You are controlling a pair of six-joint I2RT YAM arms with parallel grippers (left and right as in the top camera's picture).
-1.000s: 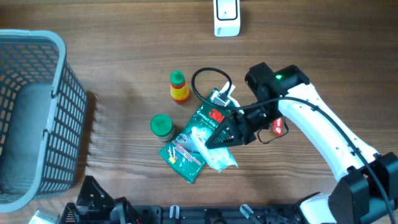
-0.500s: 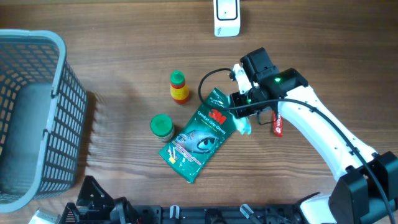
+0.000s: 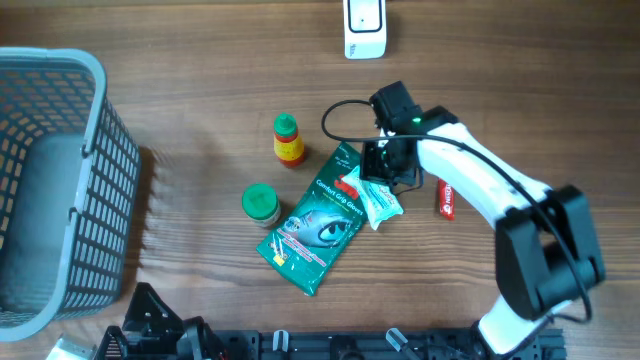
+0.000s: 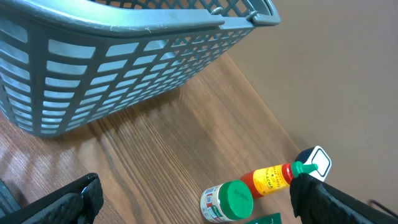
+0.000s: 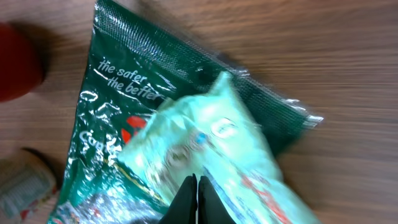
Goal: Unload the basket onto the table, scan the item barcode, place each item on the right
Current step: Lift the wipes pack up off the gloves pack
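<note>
While the right gripper hangs over it with its two fingers pressed flat together, the pale mint packet lies on the wooden table, a little toward 3 o'clock of centre in the overhead view. Whether the fingertips pinch any of its film cannot be told. The packet's 9 o'clock edge rests on the 2 o'clock corner of a green glove packet, which stretches flat away toward 8 o'clock.

Near the mint packet at 3 o'clock is a small red item, apart from it. At 12 o'clock, well apart at the far table edge, stands the white scanner.

At 9 o'clock, just beside the green packet, is a jar with its green lid on. At 10 o'clock a sauce bottle has its green cap on. What either one holds is hidden.

Far out at 9 o'clock sits the grey slatted basket, only its own floor and walls showing inside.

The left gripper is spread wide, holding nothing, high above the table by the basket.
</note>
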